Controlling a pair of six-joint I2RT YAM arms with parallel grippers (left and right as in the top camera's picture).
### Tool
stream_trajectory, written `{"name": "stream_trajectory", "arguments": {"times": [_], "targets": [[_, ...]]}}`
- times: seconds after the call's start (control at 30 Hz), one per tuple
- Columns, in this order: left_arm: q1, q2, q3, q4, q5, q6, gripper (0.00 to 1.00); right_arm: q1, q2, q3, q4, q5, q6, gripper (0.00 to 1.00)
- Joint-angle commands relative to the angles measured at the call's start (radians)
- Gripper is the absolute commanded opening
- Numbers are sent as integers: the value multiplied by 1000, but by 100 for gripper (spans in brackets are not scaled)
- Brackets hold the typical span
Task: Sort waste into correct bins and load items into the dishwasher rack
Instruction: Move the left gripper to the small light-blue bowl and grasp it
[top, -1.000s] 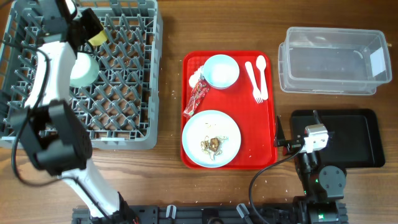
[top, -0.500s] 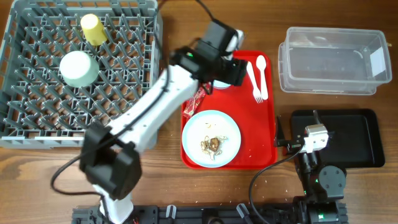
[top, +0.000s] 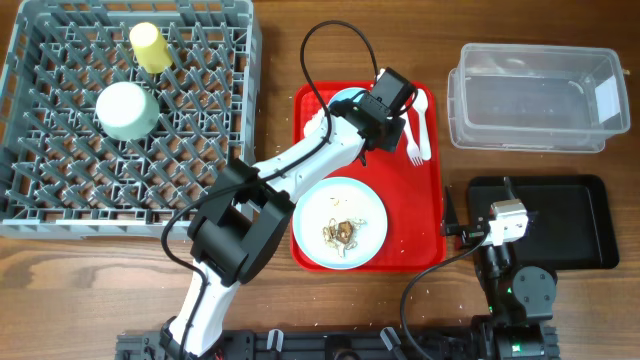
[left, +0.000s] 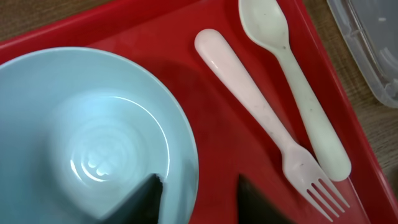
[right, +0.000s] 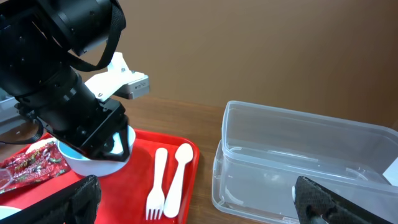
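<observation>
The light blue bowl (top: 338, 102) sits at the back of the red tray (top: 430, 230). My left gripper (top: 375, 115) is open over the bowl's right rim. In the left wrist view (left: 199, 190) one finger is inside the bowl (left: 93, 137) and the other is outside it, over the tray. The white fork (top: 407, 128) and spoon (top: 421, 120) lie just right of it. The pale plate (top: 315, 205) holds food scraps (top: 342, 231). The red wrapper (top: 318, 155) and white napkin (top: 316, 120) lie at the tray's left. My right gripper (top: 480, 215) is open and empty.
The grey rack (top: 60, 190) at left holds the yellow cup (top: 148, 46) and the mint-green bowl (top: 126, 109). The clear tub (top: 530, 48) stands at the back right. The black tray (top: 570, 225) lies in front of it, under the right arm.
My left arm has left the yellow cup in the rack and swung right to the red tray. It now sits with its fingers either side of the blue bowl's rim. The right arm has not moved.
</observation>
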Motion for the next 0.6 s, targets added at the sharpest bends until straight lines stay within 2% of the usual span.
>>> {"name": "stream_trajectory", "arguments": {"times": [0.0,0.17,0.27,0.3,0.37,0.5,0.57], "targets": [[-1,11,-5,-5,-16,-11,19,-4,-5,0,3,10,12,100],[-2,13,-38,0,-16,-10,22,-4,-5,0,3,10,12,100],[-4,14,-39,-11,-13,-55,21,-4,-5,0,3,10,12,100],[-4,15,-39,-13,-13,-55,18,-4,-5,0,3,10,12,100],[-5,15,-39,-9,-13,-55,4,-4,-5,0,3,10,12,100],[-11,-28,-16,18,143,-56,4,-4,-4,0,3,10,12,100],[-10,-95,16,35,177,-56,4,-4,-5,0,3,10,12,100]]}}
